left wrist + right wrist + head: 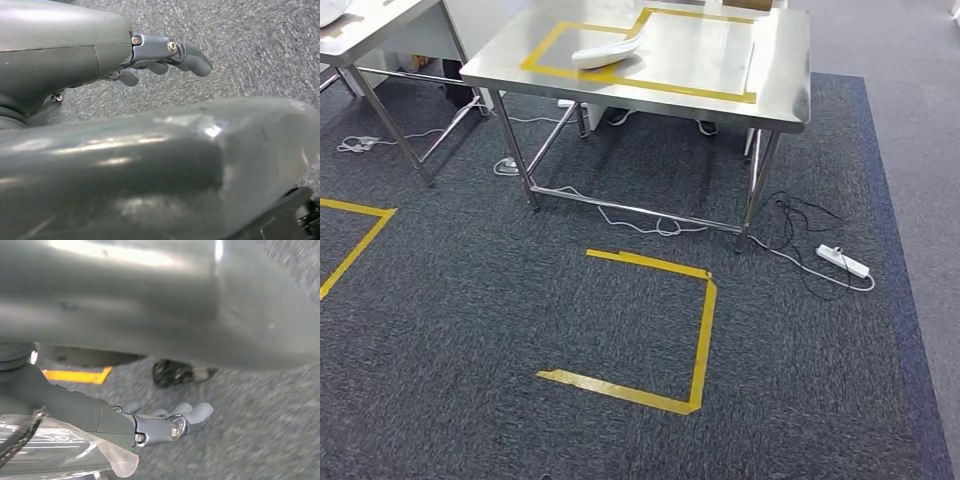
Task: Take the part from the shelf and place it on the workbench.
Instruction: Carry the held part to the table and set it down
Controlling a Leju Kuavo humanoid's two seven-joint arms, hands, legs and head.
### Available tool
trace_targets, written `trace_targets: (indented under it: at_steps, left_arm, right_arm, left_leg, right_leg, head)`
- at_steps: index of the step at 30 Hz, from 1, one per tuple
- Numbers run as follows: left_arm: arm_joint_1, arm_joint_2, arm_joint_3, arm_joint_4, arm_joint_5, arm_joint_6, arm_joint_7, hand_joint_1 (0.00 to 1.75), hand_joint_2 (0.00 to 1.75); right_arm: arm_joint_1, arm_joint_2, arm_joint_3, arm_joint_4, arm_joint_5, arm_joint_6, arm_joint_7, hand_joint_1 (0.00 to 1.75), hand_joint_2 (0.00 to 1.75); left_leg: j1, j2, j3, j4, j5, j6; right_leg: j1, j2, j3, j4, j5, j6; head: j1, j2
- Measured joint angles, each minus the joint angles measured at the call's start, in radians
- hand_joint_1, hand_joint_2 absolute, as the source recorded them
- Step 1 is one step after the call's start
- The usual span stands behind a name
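A white curved part (607, 50) lies on the steel workbench (773, 90), inside a yellow tape outline (675, 88) on its top. The workbench stands ahead of me across dark carpet. In the left wrist view my left hand (151, 52) hangs over the carpet with its fingers (194, 61) stretched out and nothing in them. In the right wrist view my right hand (158, 425) also hangs above the carpet, its fingers (196, 412) extended and holding nothing.
A yellow tape square (701, 330) marks the carpet in front of the workbench, with another tape corner (358, 240) at the left. Cables and a white power strip (842, 261) lie by the bench's right leg. A second steel table (365, 30) stands at the far left.
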Motion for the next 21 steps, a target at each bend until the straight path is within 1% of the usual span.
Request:
trace_targets:
  at_steps: [1, 2, 3, 4, 5, 6, 7, 8, 9, 10, 11, 12, 13, 14, 15, 16, 17, 18, 19, 20, 21]
  left_arm:
    - [0.001, 0.000, 0.001, 0.000, 0.000, 0.000, 0.000, 0.00, 0.00]
    - [0.001, 0.000, 0.001, 0.000, 0.000, 0.000, 0.000, 0.00, 0.00]
    - [0.002, 0.000, 0.002, -0.001, 0.000, 0.000, 0.000, 0.00, 0.00]
    - [0.002, 0.000, 0.002, -0.001, 0.000, 0.000, 0.000, 0.00, 0.00]
    - [0.002, 0.000, 0.003, -0.001, 0.000, 0.000, 0.000, 0.00, 0.00]
    - [0.002, 0.000, 0.004, -0.001, 0.000, 0.000, 0.000, 0.00, 0.00]
    - [0.001, 0.000, 0.006, -0.002, -0.001, 0.000, 0.000, 0.00, 0.00]
    - [0.001, 0.000, 0.008, -0.003, -0.001, 0.000, 0.000, 0.00, 0.00]
    - [0.001, 0.000, 0.010, -0.005, -0.002, 0.000, -0.001, 0.00, 0.00]
    - [0.000, 0.000, 0.012, -0.006, -0.003, 0.000, -0.002, 0.00, 0.00]
    - [-0.001, -0.001, 0.013, -0.007, -0.003, 0.001, -0.003, 0.00, 0.00]
    - [-0.002, -0.002, 0.015, -0.007, -0.003, 0.001, -0.005, 0.00, 0.00]
    - [-0.001, -0.003, 0.016, -0.007, -0.003, 0.002, -0.005, 0.00, 0.00]
    - [0.000, -0.003, 0.017, -0.007, -0.003, 0.002, -0.006, 0.00, 0.00]
    - [0.001, -0.004, 0.017, -0.007, -0.003, 0.002, -0.006, 0.00, 0.00]
    - [0.002, -0.005, 0.018, -0.008, -0.003, 0.002, -0.006, 0.00, 0.00]
    - [0.002, -0.005, 0.018, -0.008, -0.003, 0.003, -0.006, 0.00, 0.00]
    - [0.002, -0.005, 0.018, -0.008, -0.004, 0.003, -0.006, 0.00, 0.00]
    - [0.003, -0.005, 0.018, -0.008, -0.004, 0.003, -0.006, 0.00, 0.00]
    - [0.003, -0.005, 0.018, -0.008, -0.004, 0.003, -0.007, 0.00, 0.00]
    - [0.003, -0.006, 0.019, -0.008, -0.004, 0.003, -0.008, 0.00, 0.00]
  right_arm:
    - [0.000, 0.000, 0.000, 0.000, 0.000, 0.000, 0.000, 0.00, 0.00]
    - [0.000, 0.000, 0.000, 0.000, 0.000, 0.000, 0.000, 0.00, 0.00]
    - [0.000, 0.000, 0.000, 0.000, 0.000, 0.000, 0.000, 0.00, 0.00]
    - [0.000, 0.000, 0.000, 0.000, 0.000, 0.000, 0.000, 0.00, 0.00]
    - [0.000, 0.000, 0.000, 0.000, 0.000, 0.000, 0.000, 0.00, 0.00]
    - [0.000, 0.000, 0.000, 0.000, 0.000, 0.000, 0.000, 0.00, 0.00]
    - [0.000, 0.000, 0.000, 0.000, 0.000, 0.000, 0.000, 0.00, 0.00]
    - [0.000, 0.000, 0.000, 0.000, 0.000, 0.000, 0.000, 0.00, 0.00]
    - [0.000, 0.000, 0.000, 0.000, 0.000, 0.000, -0.001, 0.00, 0.00]
    - [-0.001, 0.000, 0.000, 0.000, 0.000, 0.000, -0.001, 0.00, 0.00]
    - [-0.001, 0.000, 0.000, 0.000, 0.000, 0.000, -0.002, 0.00, 0.00]
    - [-0.001, 0.000, 0.000, 0.000, 0.000, 0.000, -0.002, 0.00, 0.00]
    - [0.000, 0.000, 0.000, 0.001, 0.000, 0.000, -0.002, 0.00, 0.00]
    - [0.001, 0.000, 0.000, 0.001, 0.000, 0.000, -0.002, 0.00, 0.00]
    - [0.003, 0.000, 0.000, 0.001, 0.000, 0.000, -0.002, 0.00, 0.00]
    - [0.004, 0.000, 0.000, 0.002, 0.000, 0.000, -0.002, 0.00, 0.00]
    - [0.005, 0.000, 0.000, 0.002, 0.000, 0.000, -0.002, 0.00, 0.00]
    - [0.005, 0.000, 0.000, 0.002, 0.000, 0.000, -0.002, 0.00, 0.00]
    - [0.005, 0.000, 0.000, 0.002, 0.000, 0.000, -0.002, 0.00, 0.00]
    - [0.005, 0.000, -0.001, 0.002, 0.000, 0.000, -0.002, 0.00, 0.00]
    - [0.006, 0.000, -0.001, 0.002, 0.000, 0.000, -0.002, 0.00, 0.00]
  left_leg:
    - [0.002, 0.000, -0.009, 0.045, -0.050, -0.005]
    - [0.005, -0.001, -0.017, 0.101, -0.099, -0.009]
    - [0.008, -0.001, -0.026, 0.172, -0.148, -0.014]
    - [0.010, -0.001, -0.028, 0.227, -0.167, -0.018]
    - [0.012, -0.001, -0.018, 0.255, -0.158, -0.020]
    - [0.013, -0.001, 0.005, 0.253, -0.132, -0.020]
    - [0.014, -0.001, 0.044, 0.215, -0.103, -0.019]
    - [0.014, -0.002, 0.098, 0.149, -0.089, -0.016]
    - [0.013, -0.003, 0.153, 0.072, -0.090, -0.011]
    - [0.012, -0.004, 0.195, 0.006, -0.103, -0.006]
    - [0.010, -0.005, 0.219, -0.037, -0.118, -0.002]
    - [0.008, -0.005, 0.225, -0.056, -0.124, 0.003]
    - [0.008, -0.003, 0.218, -0.060, -0.119, 0.008]
    - [0.009, 0.000, 0.208, -0.061, -0.111, 0.015]
    - [0.010, 0.002, 0.195, -0.063, -0.099, 0.023]
    - [0.011, 0.005, 0.179, -0.064, -0.086, 0.030]
    - [0.010, 0.006, 0.162, -0.063, -0.073, 0.034]
    - [0.008, 0.007, 0.144, -0.063, -0.059, 0.035]
    - [0.007, 0.007, 0.125, -0.061, -0.045, 0.035]
    - [0.005, 0.008, 0.106, -0.059, -0.032, 0.035]
    - [0.005, 0.009, 0.088, -0.058, -0.020, 0.033]
  right_leg:
    - [0.000, 0.000, -0.011, 0.001, 0.009, -0.004]
    - [0.000, -0.001, -0.024, 0.002, 0.019, -0.005]
    - [0.000, -0.002, -0.041, 0.005, 0.032, -0.006]
    - [0.000, -0.003, -0.057, 0.010, 0.043, -0.005]
    - [0.000, -0.005, -0.074, 0.017, 0.053, -0.004]
    - [0.000, -0.006, -0.092, 0.025, 0.063, -0.001]
    - [-0.001, -0.006, -0.110, 0.035, 0.071, 0.002]
    - [0.000, -0.006, -0.129, 0.045, 0.079, 0.006]
    - [0.001, -0.005, -0.143, 0.054, 0.086, 0.011]
    - [0.002, -0.005, -0.153, 0.061, 0.093, 0.016]
    - [0.002, -0.005, -0.160, 0.065, 0.101, 0.023]
    - [0.002, -0.006, -0.165, 0.066, 0.110, 0.029]
    - [0.000, -0.007, -0.170, 0.067, 0.114, 0.036]
    - [-0.002, -0.005, -0.176, 0.073, 0.107, 0.041]
    - [-0.003, -0.002, -0.187, 0.090, 0.082, 0.047]
    - [-0.004, 0.002, -0.203, 0.125, 0.040, 0.051]
    - [-0.005, 0.004, -0.222, 0.181, -0.013, 0.055]
    - [-0.005, 0.005, -0.240, 0.247, -0.059, 0.058]
    - [-0.005, 0.005, -0.250, 0.309, -0.086, 0.060]
    - [-0.005, 0.005, -0.248, 0.350, -0.087, 0.061]
    - [-0.005, 0.005, -0.230, 0.358, -0.063, 0.060]
  head:
    - [-0.002, 0.000]
    - [-0.004, 0.000]
    - [-0.006, 0.000]
    - [-0.005, 0.000]
    - [-0.006, 0.000]
    - [-0.006, 0.000]
    - [-0.006, 0.000]
    - [-0.006, 0.000]
    - [-0.006, 0.000]
    - [-0.006, 0.000]
    - [-0.006, 0.000]
    - [-0.005, 0.000]
    - [-0.005, 0.000]
    - [-0.005, 0.000]
    - [-0.004, 0.000]
    - [-0.003, 0.000]
    - [-0.002, 0.000]
    - [-0.001, 0.000]
    - [-0.001, 0.000]
    - [-0.001, 0.000]
    - [-0.001, 0.000]
